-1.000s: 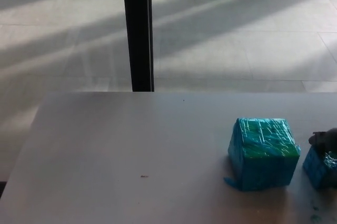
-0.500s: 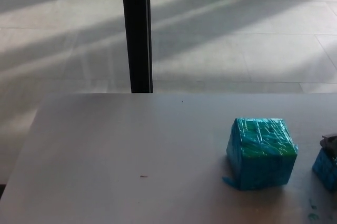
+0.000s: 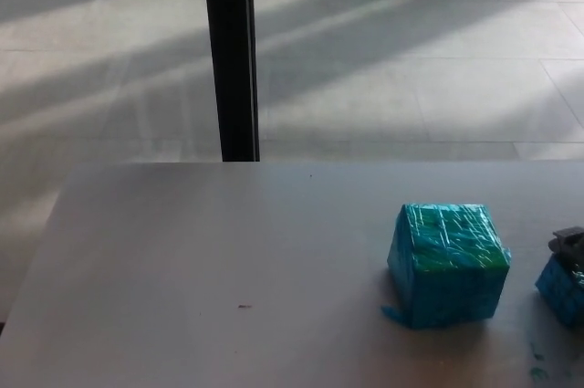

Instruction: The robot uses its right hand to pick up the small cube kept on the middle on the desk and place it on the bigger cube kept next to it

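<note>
**Ana:** Grey desk (image 3: 228, 251) fills the near part of the view, smooth and dull, with one tiny dark speck (image 3: 244, 306) toward its near left.

**Ben:** And the cubes?

**Ana:** Both sit on the right half. The bigger cube (image 3: 448, 263) is wrapped in shiny teal film with a greener patch on top, and a small flap of wrap sticks out at its lower left corner. It stands flat on the desk.

**Ben:** Where is the small cube?

**Ana:** The small cube (image 3: 565, 291) is at the very right edge, cut off by the frame, near the bigger one but apart from it, with bare desk between them. It looks blue and a little tilted. It is not on top of the bigger cube.

**Ben:** Does the right hand have it?

**Ana:** Only a dark bit of the right hand (image 3: 569, 246) shows, right above the small cube and seemingly touching its top. So little of it is in frame that I cannot tell whether it grips the cube or how it is posed. The left hand does not show at all.

**Ben:** Anything near the cube?

**Ana:** A few faint teal smudges (image 3: 537, 372) on the desk just in front of it.

**Ben:** And beyond the desk?

**Ana:** A black upright post (image 3: 228, 55) rises behind the far edge, left of centre. Behind it lies a pale tiled floor (image 3: 411, 59) crossed by slanting bands of light and shadow.
</note>
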